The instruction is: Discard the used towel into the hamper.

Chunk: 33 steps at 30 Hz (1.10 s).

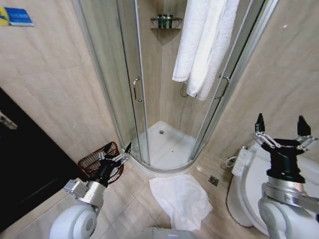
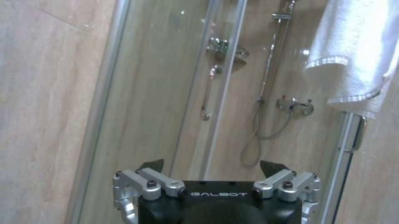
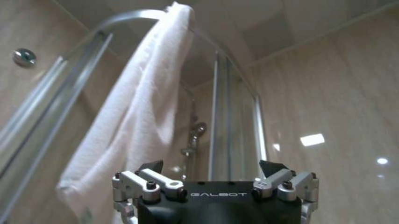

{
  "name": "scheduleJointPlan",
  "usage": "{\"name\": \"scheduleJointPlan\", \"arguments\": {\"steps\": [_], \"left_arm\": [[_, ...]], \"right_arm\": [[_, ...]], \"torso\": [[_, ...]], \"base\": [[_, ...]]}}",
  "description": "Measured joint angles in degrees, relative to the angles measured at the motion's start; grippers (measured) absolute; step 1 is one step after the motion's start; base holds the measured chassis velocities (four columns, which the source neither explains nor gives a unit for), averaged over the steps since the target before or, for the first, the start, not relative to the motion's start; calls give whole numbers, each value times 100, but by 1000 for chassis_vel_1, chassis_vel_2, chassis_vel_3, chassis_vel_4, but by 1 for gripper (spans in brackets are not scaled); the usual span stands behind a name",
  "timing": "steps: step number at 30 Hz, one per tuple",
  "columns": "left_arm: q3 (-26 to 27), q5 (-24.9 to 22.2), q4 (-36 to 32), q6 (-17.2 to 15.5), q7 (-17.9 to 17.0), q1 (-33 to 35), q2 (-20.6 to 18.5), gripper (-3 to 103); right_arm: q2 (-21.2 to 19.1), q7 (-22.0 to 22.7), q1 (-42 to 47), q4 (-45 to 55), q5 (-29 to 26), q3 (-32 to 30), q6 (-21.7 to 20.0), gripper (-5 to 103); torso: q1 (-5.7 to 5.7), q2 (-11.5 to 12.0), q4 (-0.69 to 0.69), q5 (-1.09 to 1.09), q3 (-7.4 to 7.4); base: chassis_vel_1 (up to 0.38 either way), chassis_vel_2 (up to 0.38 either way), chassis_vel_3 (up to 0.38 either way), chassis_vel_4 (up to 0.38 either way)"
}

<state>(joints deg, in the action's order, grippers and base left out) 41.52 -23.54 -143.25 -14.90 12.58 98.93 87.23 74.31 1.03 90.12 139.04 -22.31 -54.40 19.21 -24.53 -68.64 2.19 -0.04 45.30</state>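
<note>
Head view: hamper [image 1: 96, 162] without towel [image 1: 180, 199].

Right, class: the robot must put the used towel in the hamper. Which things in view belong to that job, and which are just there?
Belonging to the job:
- hamper, by the wall on the robot's left
- hanging towel, draped over the shower enclosure
- left gripper and right gripper, both open and empty

Just there:
- white cloth on the floor
- toilet
- bottles on the shower shelf
- floor drain

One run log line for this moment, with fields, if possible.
left hand: open, above hamper | right hand: open, raised above toilet | towel: on shower enclosure, untouched
</note>
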Motion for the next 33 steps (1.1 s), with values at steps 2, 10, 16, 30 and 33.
{"name": "scheduleJointPlan", "arguments": {"steps": [2, 10, 16, 30, 33], "left_arm": [[0, 0, 0, 0, 0, -1, -1, 100], [0, 0, 0, 0, -1, -1, 1, 100], [-1, 0, 0, 0, -1, -1, 2, 100], [0, 0, 0, 0, -1, -1, 2, 100], [-1, 0, 0, 0, -1, 0, 2, 100]], "right_arm": [[-39, -30, -20, 0, -59, -21, 2, 100], [-429, -227, -381, -111, -477, -87, -4, 100], [-753, -209, -728, -256, -772, -185, -95, 100], [-1770, -91, -1907, -721, -1503, -517, -412, 100], [-1853, -62, -2027, -755, -1522, -515, -455, 100]], "torso": [[0, 0, -2, -1, 0], [0, 0, -1, 6, 0], [-2, 0, -1, 4, 0], [-1, 0, 2, 4, 0], [-2, 0, 2, 4, 1]], "base": [[110, 73, -74, -40], [61, 75, 24, 28], [53, 49, 95, 94], [112, 113, 106, 123], [86, 107, 88, 106]]}}
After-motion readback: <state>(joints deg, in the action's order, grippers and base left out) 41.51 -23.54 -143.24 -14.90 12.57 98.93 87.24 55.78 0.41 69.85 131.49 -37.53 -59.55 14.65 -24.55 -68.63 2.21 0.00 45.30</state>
